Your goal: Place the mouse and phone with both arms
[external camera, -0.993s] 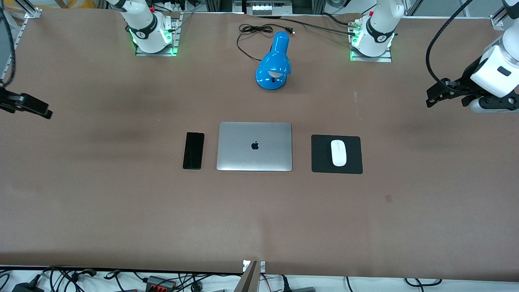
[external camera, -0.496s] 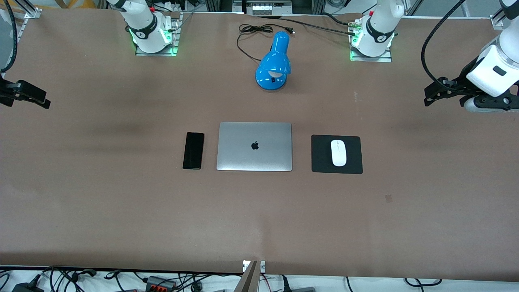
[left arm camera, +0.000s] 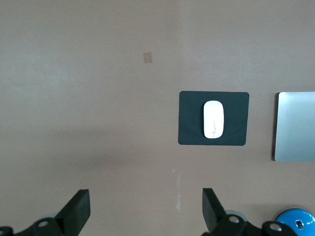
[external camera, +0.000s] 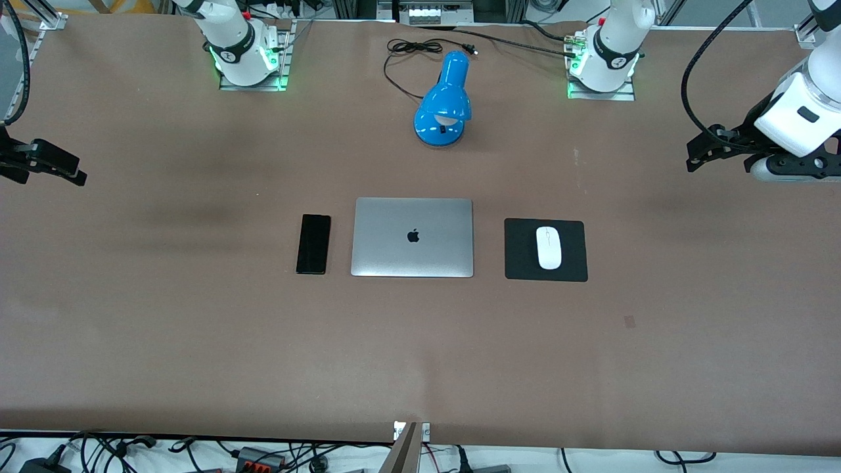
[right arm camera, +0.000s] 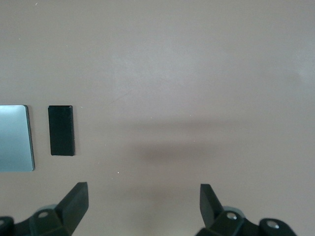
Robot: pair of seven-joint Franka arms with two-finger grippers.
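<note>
The white mouse (external camera: 548, 247) lies on a square black pad (external camera: 519, 263) beside the silver laptop (external camera: 412, 237), toward the left arm's end of the table. It also shows in the left wrist view (left arm camera: 213, 119). The black phone (external camera: 313, 244) lies flat beside the laptop toward the right arm's end, and shows in the right wrist view (right arm camera: 61, 130). My left gripper (external camera: 702, 154) is open and empty, up over bare table at the left arm's end. My right gripper (external camera: 66, 169) is open and empty, up over bare table at the right arm's end.
A blue desk lamp (external camera: 445, 102) with a black cord stands between the two arm bases, farther from the front camera than the laptop. The brown table (external camera: 197, 341) stretches wide around the things.
The right gripper has shifted slightly over its end of the table. The left gripper has shifted a little. Mouse and phone have not moved.
</note>
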